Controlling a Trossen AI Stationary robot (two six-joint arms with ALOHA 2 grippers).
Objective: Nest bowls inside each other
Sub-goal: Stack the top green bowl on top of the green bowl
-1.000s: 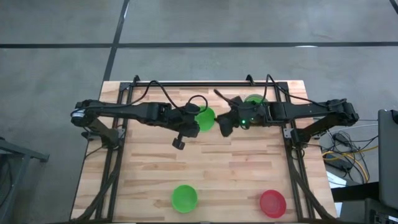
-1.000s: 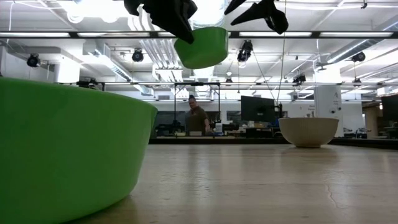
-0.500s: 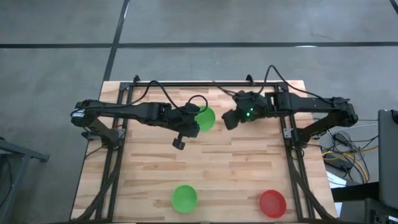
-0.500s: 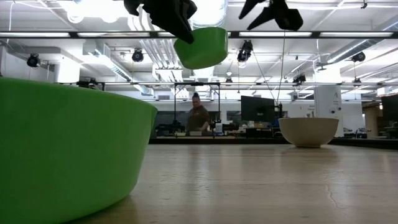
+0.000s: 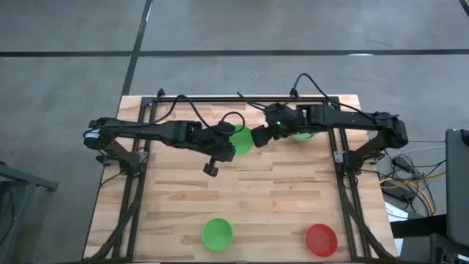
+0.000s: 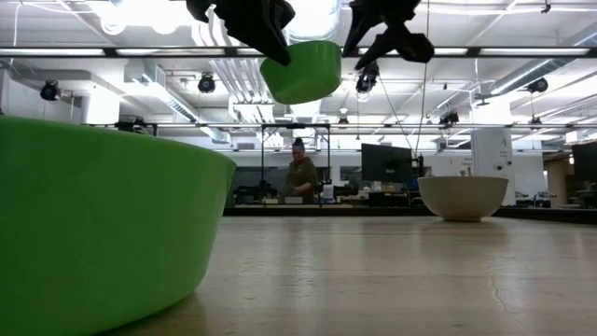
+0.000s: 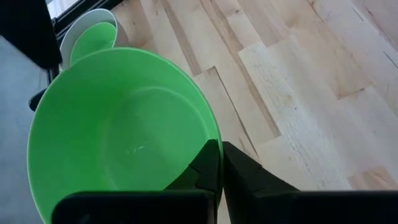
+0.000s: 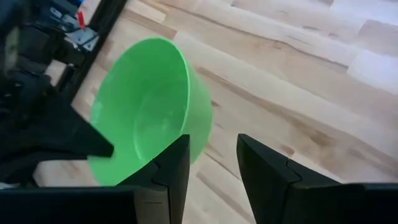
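My left gripper (image 5: pixel 233 141) is shut on a bright green bowl (image 5: pixel 242 139) held high over the table's far middle; the low view shows this bowl (image 6: pixel 303 70) well above the wood. My right gripper (image 8: pixel 213 168) stands open just right of that bowl's rim (image 8: pixel 186 93), and I cannot tell whether it touches it. A pale white bowl with a green bowl inside it (image 7: pixel 93 34) sits on its base behind, partly under my right arm (image 5: pixel 302 134). Another green bowl (image 5: pixel 217 233) and a red bowl (image 5: pixel 321 239) rest near the front edge. My left gripper holds the green bowl by its rim (image 7: pixel 214 127) on the side nearest the gripper, one finger inside the bowl and one outside. The fingers (image 7: pixel 208 165) slant downward from the table's left. The bowl hangs clear of the table, slightly tilted, its opening upward.
Bare wood lies between the raised bowl and the two bowls at the front. Black frame rails (image 5: pixel 139 198) run along both sides of the table. In the low view the near green bowl (image 6: pixel 93 224) fills the left, and a person stands in the room behind.
My right gripper has swung and turned, first a little toward the table's right, then back left and slightly down, ending close beside the held green bowl's rim. My left gripper and its bowl have kept still.
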